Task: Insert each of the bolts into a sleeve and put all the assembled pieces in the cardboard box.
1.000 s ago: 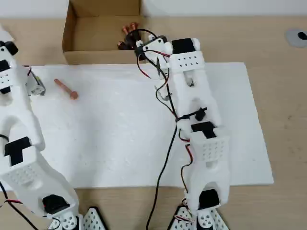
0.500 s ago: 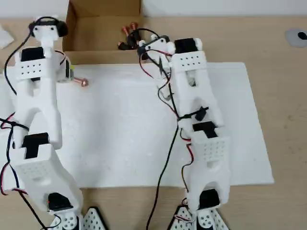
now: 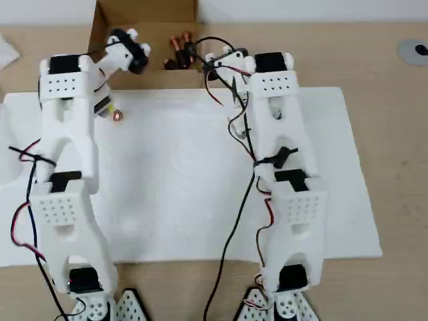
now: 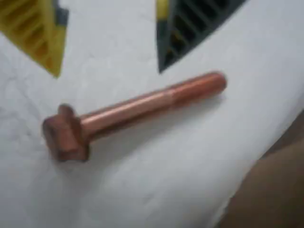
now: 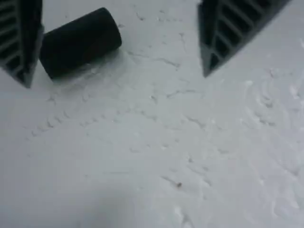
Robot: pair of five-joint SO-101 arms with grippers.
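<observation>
A copper bolt [image 4: 135, 111] lies flat on the white foam mat [image 3: 174, 194]; its head [image 3: 117, 116] shows beside my left gripper [image 3: 103, 107]. In the left wrist view that gripper [image 4: 108, 66] is open, its yellow and black fingers [image 4: 33, 33] just above the bolt and apart from it. My right gripper [image 5: 116, 76] is open low over the mat, and a short black sleeve [image 5: 78, 42] lies on its side close to one finger [image 5: 19, 42]. The cardboard box [image 3: 100, 40] stands at the far edge, with assembled copper-and-black pieces [image 3: 177, 48] inside near its right wall.
Both arms stretch from the near table edge across the mat toward the box. Loose black and red cables [image 3: 234, 194] hang along the right arm. A grey object [image 3: 414, 50] sits on the wooden table at the far right.
My left arm has swung in from the left edge and stretched forward, bringing its gripper over the bolt. The bolt has shifted a little to the right. My right arm moved slightly right.
</observation>
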